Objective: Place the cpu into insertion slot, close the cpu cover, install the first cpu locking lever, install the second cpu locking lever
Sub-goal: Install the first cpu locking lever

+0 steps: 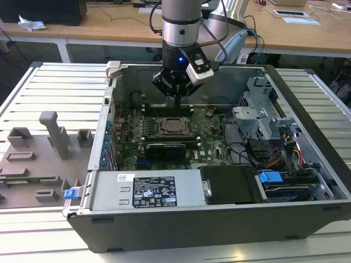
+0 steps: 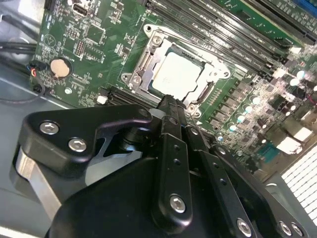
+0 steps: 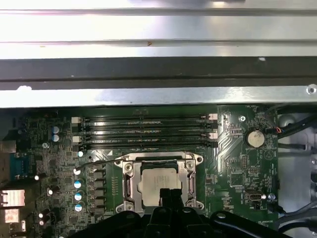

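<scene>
Gripper (image 2: 171,101) jaws clenched on nothing, tips just short of the cover (image 2: 145,62); cpu (image 2: 177,74) lies in the slot (image 2: 153,32) ahead of them. A skewed push could slip off its thin rim and gouge the board (image 2: 89,44)

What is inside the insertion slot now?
The cpu lies in the insertion slot, framed by the cpu cover. It hides the slot's floor; the hand covers one edge.

Pale grey ribbed metal counter (image 1: 55,82) in front. Long light brown wooden desk (image 1: 109,24) behind it. Flat white papers (image 1: 299,16) on desk, exterior view's right. Crumpled white paper (image 1: 30,23) at left.
</scene>
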Robot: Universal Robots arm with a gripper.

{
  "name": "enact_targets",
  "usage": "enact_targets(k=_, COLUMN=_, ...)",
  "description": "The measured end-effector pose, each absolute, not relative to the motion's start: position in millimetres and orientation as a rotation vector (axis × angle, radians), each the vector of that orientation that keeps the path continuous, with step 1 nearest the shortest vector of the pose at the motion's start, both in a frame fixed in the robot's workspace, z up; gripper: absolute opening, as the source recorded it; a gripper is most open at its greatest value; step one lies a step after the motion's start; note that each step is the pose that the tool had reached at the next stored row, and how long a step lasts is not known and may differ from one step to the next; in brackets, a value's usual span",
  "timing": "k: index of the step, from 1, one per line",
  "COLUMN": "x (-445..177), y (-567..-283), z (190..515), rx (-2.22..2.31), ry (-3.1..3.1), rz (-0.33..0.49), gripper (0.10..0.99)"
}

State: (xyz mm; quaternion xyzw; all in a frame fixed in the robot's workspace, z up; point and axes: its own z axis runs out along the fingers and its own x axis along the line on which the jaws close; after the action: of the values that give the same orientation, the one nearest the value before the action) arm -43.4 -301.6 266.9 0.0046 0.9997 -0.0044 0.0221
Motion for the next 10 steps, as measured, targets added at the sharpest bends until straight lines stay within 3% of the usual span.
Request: enact_targets(k=10, x=-43.4, y=-301.6, z=266.9, rx=-0.2, ry=3.09, rz=-0.009, gripper=0.106)
